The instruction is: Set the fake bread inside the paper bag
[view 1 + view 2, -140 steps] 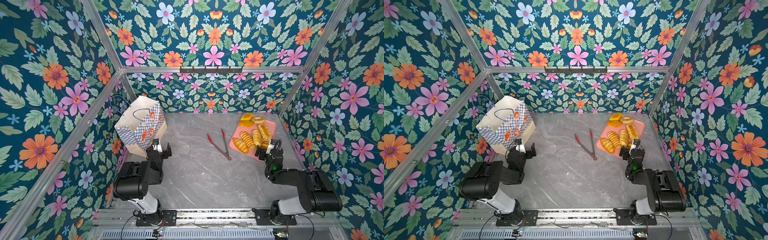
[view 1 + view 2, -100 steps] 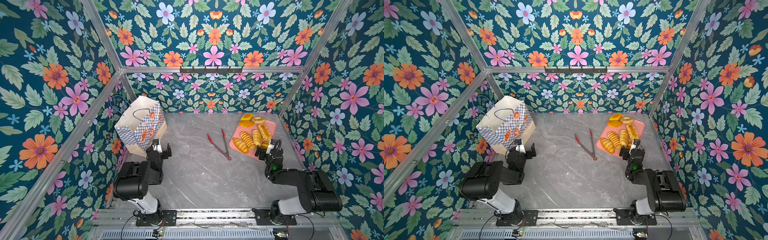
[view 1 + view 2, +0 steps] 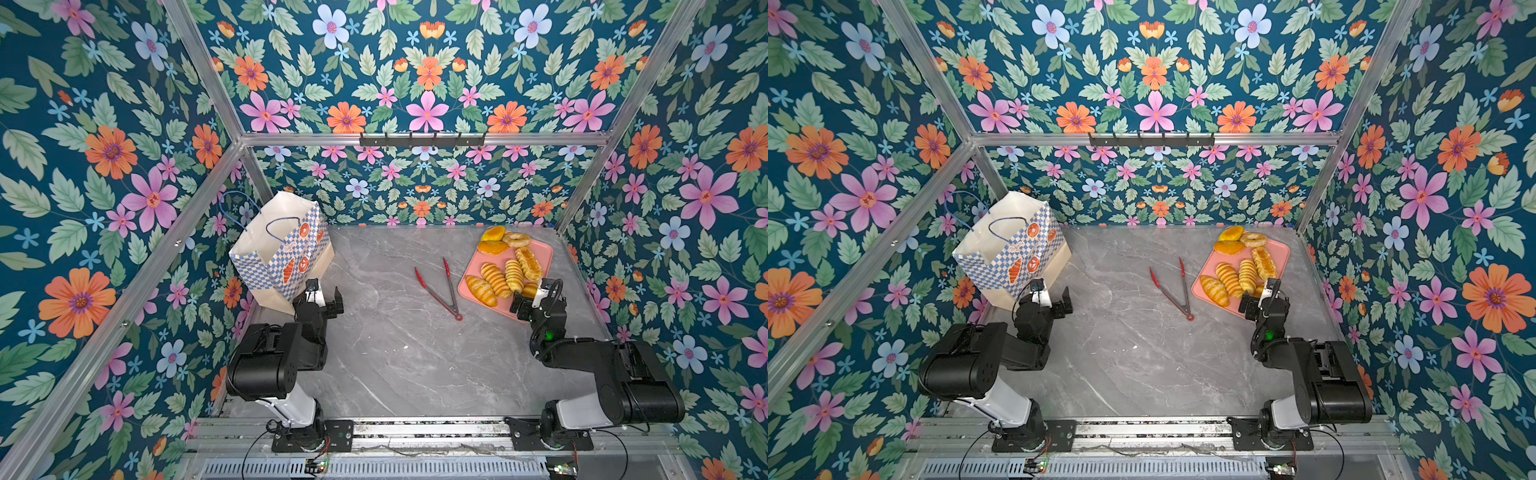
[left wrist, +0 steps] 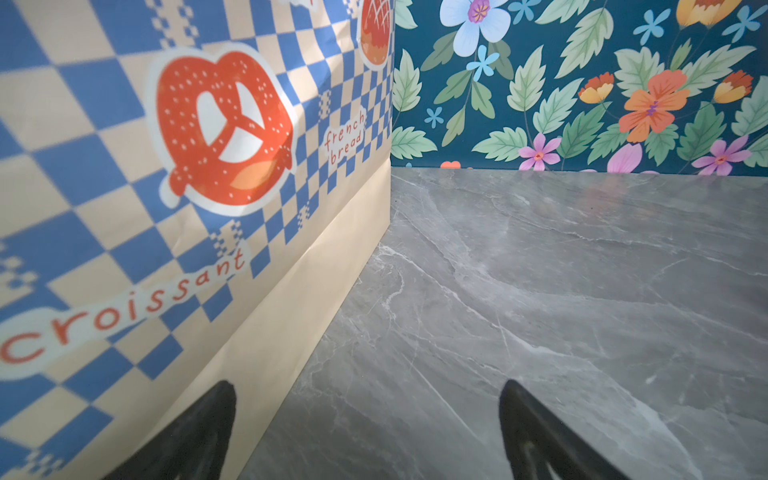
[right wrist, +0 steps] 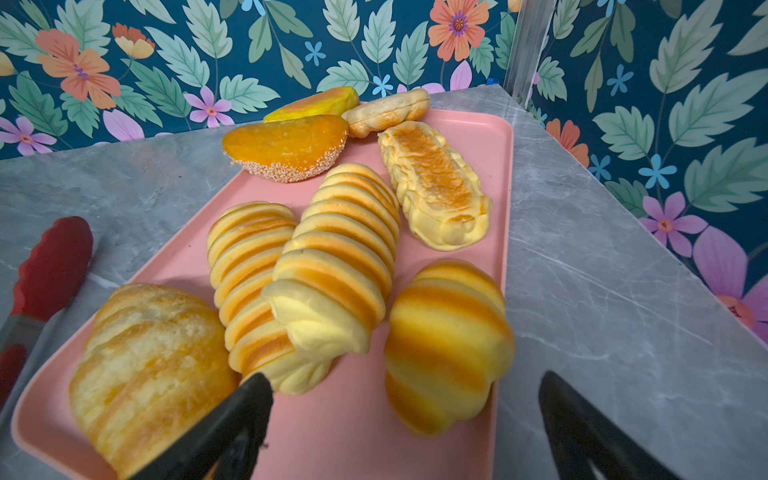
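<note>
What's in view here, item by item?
bread: eight, golden-yellow to orange, on the tray and at its far corner
tray: one, pink, table's right rear
bag: one, cream with blue checks, standing at left rear
tongs: one, red-tipped, on the table between bag and tray
table: one, grey marble
walls: floral, teal, around the table
hook rail: one, black, on back frame
left gripper: one, black, by the bag's base, jaws open
right gripper: one, black, at the tray's near end, jaws open

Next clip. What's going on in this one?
Nothing is picked up yet. The fake bread lies on the pink tray at right, the paper bag stands open at left, tongs lie on the table between. The right end effector is open facing a short striped bun; the left end effector is open beside the bag's base.
</note>
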You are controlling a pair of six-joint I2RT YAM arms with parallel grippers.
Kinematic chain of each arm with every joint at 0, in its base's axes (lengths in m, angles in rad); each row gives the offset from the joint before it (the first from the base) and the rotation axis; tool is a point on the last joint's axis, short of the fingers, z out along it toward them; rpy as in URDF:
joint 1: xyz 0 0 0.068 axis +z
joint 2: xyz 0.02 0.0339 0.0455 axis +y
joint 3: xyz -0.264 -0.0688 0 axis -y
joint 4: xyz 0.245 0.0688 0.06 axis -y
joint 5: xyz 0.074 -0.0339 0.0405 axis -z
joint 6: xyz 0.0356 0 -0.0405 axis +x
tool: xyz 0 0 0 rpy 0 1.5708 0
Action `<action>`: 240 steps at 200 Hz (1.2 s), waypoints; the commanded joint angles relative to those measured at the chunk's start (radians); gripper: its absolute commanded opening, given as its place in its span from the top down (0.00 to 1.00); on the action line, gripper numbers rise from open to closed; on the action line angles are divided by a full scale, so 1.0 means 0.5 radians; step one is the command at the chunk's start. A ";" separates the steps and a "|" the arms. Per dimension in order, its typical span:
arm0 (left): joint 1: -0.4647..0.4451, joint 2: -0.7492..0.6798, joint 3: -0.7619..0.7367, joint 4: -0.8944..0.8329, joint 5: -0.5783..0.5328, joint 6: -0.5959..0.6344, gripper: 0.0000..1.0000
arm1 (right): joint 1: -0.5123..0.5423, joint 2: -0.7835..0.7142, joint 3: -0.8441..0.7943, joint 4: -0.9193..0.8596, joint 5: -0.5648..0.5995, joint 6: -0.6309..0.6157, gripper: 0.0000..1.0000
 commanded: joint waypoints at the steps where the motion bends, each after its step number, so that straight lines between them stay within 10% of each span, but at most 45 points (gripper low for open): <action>1: 0.000 -0.004 0.009 0.047 -0.013 0.014 0.00 | 0.001 -0.013 0.004 0.031 -0.002 -0.016 0.01; 240: 0.012 -0.030 0.023 0.004 -0.045 -0.001 0.00 | 0.002 -0.049 0.011 -0.001 0.064 0.011 0.01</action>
